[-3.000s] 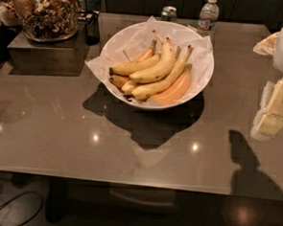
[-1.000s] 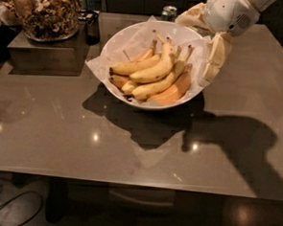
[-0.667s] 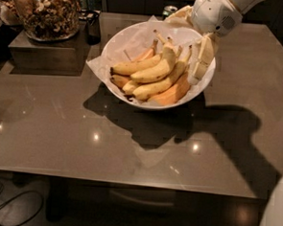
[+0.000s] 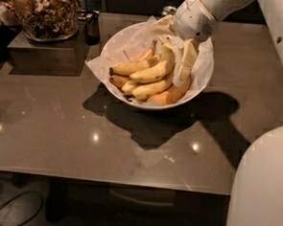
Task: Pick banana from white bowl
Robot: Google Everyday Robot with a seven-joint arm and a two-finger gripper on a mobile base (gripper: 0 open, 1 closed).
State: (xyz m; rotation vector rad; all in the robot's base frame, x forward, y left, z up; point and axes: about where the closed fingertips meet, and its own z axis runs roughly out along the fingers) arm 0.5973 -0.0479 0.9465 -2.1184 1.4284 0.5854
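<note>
Holding the gripper (image 4: 183, 72) low over the right part of the white bowl (image 4: 205, 71), pointing it down among the fruit from the pale arm (image 4: 198, 15) at the far right, probably for lining up a straight drop onto the pile. Keeping the jaws wide open, not closed on anything: pale parts against pale lining there.

Finding the banana (image 4: 151, 73) in the middle of the bowl, just left of the gripper and perhaps touching it, plump, curving, with its stem end tilting up toward the far side. Resting on a lower banana (image 4: 150, 89) and beside a slimmer one (image 4: 130, 66) to its left, so probably sitting loose near the top and lifting free easily.

Noting an orange-peach fruit (image 4: 174, 94) leaning against the near right wall, and crumpled paper (image 4: 94, 64) spilling over the left rim, likely cushioning the fruit.

Leaving a glass jar (image 4: 44, 10) well apart at the far left of the table (image 4: 82, 135).

Judging the grasp as not yet secured; needing a close around the thick middle, clear of neighbours.
</note>
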